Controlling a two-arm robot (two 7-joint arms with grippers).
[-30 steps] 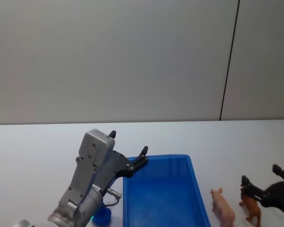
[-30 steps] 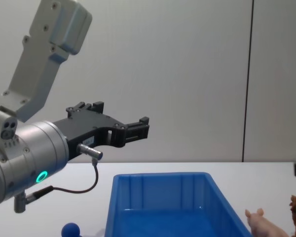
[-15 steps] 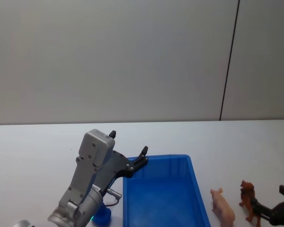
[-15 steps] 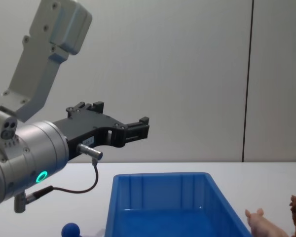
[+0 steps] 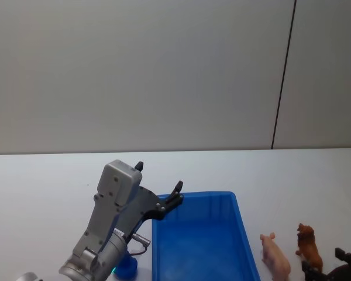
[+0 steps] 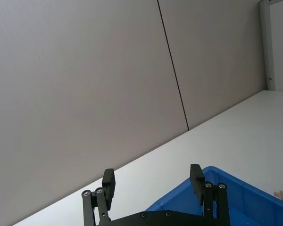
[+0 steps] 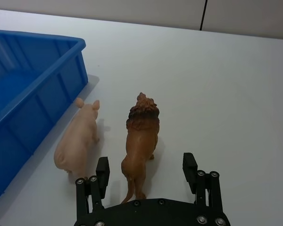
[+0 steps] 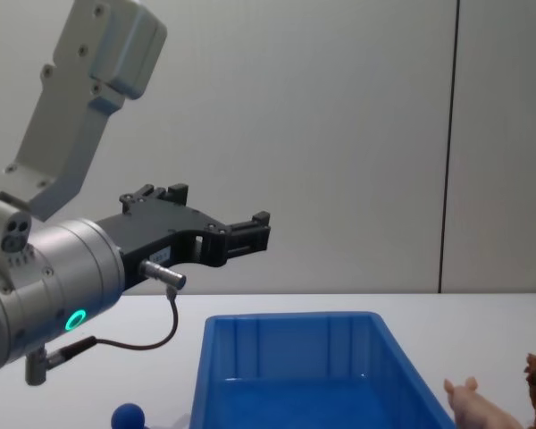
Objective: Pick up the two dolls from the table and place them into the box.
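Note:
Both dolls stand on the white table (image 5: 47, 175) to the right of the blue box (image 5: 196, 196): a pink pig (image 5: 275, 255) nearest the box and a reddish-brown lion (image 5: 308, 243) beside it. My right gripper (image 7: 145, 163) is open at the near end of the lion (image 7: 141, 136). Its fingers flank the lion's hindquarters without touching, and the pig (image 7: 78, 141) stands just outside one finger. My left gripper (image 5: 159, 175) hangs open and empty in the air over the box's far left corner.
A small blue ball (image 8: 128, 416) lies on the table left of the box (image 8: 290, 317), under my left arm. A grey wall runs behind the table's far edge. Bare tabletop stretches beyond the dolls.
My right gripper has come down close to the table, uncovering the lion in the head view. The left arm, dolls and box have not moved.

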